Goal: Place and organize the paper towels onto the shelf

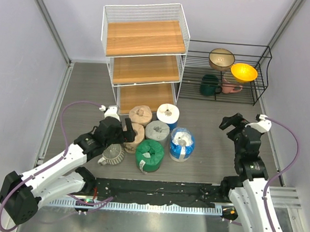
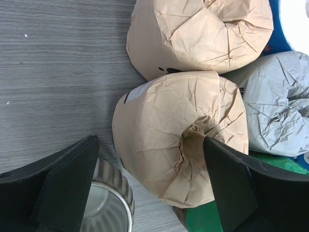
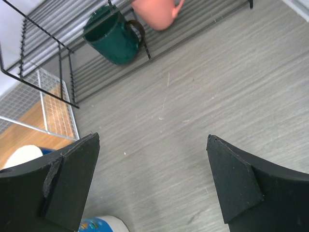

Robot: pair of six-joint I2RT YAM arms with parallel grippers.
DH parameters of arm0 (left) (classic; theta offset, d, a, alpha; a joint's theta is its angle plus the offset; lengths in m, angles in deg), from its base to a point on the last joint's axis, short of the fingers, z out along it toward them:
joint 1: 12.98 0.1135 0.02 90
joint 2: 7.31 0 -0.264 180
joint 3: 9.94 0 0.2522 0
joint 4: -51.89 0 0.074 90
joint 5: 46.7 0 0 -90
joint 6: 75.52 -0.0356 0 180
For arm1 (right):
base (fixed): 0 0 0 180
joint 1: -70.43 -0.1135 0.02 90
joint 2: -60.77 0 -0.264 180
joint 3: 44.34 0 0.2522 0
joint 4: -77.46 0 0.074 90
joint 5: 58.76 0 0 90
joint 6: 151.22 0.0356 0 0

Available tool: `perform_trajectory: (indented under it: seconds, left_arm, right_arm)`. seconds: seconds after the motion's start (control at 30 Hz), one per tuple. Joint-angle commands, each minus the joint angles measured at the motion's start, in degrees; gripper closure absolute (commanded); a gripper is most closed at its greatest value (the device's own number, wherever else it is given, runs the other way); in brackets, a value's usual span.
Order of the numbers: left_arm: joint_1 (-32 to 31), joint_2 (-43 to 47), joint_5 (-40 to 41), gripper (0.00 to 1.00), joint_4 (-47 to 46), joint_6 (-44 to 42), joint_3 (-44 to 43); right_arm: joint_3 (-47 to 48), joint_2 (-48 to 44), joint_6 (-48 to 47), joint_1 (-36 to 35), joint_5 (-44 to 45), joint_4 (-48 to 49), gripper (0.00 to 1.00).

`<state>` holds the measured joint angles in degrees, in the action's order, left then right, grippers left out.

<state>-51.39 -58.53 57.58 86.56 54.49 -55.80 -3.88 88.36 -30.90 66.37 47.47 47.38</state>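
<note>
Six wrapped paper towel rolls stand in a cluster in front of the white wire shelf [image 1: 143, 52], whose three wooden boards are bare: two tan [image 1: 141, 115] [image 1: 135, 137], one white-blue [image 1: 167, 115], one grey [image 1: 157, 131], one blue-white [image 1: 181, 144], one green [image 1: 149, 155]. My left gripper [image 1: 123, 132] is open and hangs over the near tan roll [image 2: 178, 145], with its jaws wide, one over the centre hole of the roll and one outside its left edge, and apart from it. The far tan roll [image 2: 203, 34], the grey roll [image 2: 275, 111] and the green roll [image 2: 227, 217] border it. My right gripper [image 1: 232, 123] is open and empty over bare floor [image 3: 152, 179].
A ribbed pale mug [image 1: 112, 154] sits just left of the near tan roll, under my left finger [image 2: 63, 183]. A low black wire rack [image 1: 226, 73] at the back right holds two bowls, a green mug [image 3: 113, 38] and a pink mug [image 3: 157, 12].
</note>
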Motion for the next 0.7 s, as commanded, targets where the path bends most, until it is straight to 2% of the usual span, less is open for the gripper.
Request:
perform_trajectory:
  seconds: [0.0, 0.17, 0.4, 0.53, 0.63, 0.67]
  left_arm:
    - [-0.3, 1.6, 0.0, 0.05, -0.1, -0.5, -0.5]
    - [-0.3, 2.3, 0.0, 0.05, 1.2, -0.5, -0.8]
    - [-0.3, 2.4, 0.6, 0.04, 1.6, -1.4, -1.5]
    - [-0.3, 1.3, 0.7, 0.04, 1.7, -1.8, -2.1]
    - [-0.3, 0.9, 1.2, 0.05, 1.8, -2.0, -2.1]
    - [-0.3, 0.8, 1.5, 0.05, 1.9, -1.7, -2.2]
  right_arm:
    - [1.2, 2.1, 0.8, -0.3, 0.0, -1.4, 0.01]
    - [0.9, 10.0, 0.6, -0.3, 0.0, 6.4, 0.00]
    - [1.3, 28.5, -0.1, -0.3, 1.7, 23.6, 0.00]
    - [2.5, 32.6, 0.3, -0.2, 1.4, 26.9, 0.01]
    - [2.8, 31.1, 0.3, -0.3, 0.3, 24.2, 0.01]
    - [2.5, 28.2, 0.3, -0.2, 0.0, 22.4, 0.01]
